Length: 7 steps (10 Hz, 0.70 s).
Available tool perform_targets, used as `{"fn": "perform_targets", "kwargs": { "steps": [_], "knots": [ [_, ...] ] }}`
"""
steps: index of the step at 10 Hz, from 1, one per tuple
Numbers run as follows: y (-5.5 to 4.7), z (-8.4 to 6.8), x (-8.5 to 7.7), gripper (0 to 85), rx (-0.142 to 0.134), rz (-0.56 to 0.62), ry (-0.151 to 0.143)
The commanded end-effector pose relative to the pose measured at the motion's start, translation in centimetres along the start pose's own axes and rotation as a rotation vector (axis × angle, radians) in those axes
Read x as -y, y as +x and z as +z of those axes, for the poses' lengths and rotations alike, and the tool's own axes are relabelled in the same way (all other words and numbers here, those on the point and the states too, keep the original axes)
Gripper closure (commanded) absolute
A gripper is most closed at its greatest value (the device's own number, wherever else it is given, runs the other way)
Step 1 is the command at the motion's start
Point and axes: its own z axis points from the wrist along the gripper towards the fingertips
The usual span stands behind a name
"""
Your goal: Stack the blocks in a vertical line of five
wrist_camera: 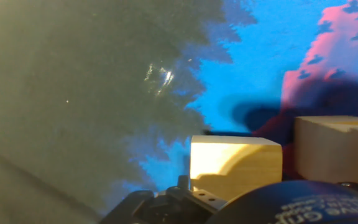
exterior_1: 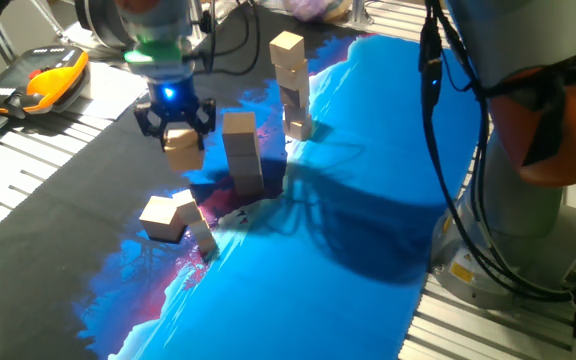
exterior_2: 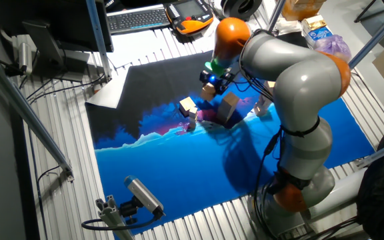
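Observation:
My gripper point(exterior_1: 175, 128) is shut on a light-tan wooden block point(exterior_1: 183, 146) and holds it above the dark part of the mat, just left of a short stack of blocks point(exterior_1: 241, 152). A taller, slightly twisted stack of four blocks point(exterior_1: 290, 85) stands farther back. One loose block and a small stack of smaller blocks point(exterior_1: 163, 218) stand in front. The hand view shows the held block point(wrist_camera: 235, 167) between the fingers, with the top of the short stack point(wrist_camera: 337, 149) to its right. In the other fixed view the gripper point(exterior_2: 210, 85) hangs next to the short stack point(exterior_2: 229, 107).
An orange-and-black handheld device point(exterior_1: 53, 78) lies off the mat at the left, also seen in the other fixed view point(exterior_2: 192, 20) beside a keyboard point(exterior_2: 139, 19). The arm's base and cables point(exterior_1: 528, 150) fill the right side. The blue mat point(exterior_1: 348, 290) stretches to the front.

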Motion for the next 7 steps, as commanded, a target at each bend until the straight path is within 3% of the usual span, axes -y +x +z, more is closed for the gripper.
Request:
{"fn": "perform_targets", "kwargs": {
  "steps": [1,4,6,7],
  "knots": [
    [0.1,0.5,-0.3,85.0,0.012,0.012,0.000],
    [0.1,1.6,-1.0,85.0,0.032,0.065,-0.021],
    [0.1,1.6,-1.0,85.0,0.044,0.100,-0.002],
    [0.1,1.6,-1.0,85.0,0.076,0.113,0.000]
  ]
}}
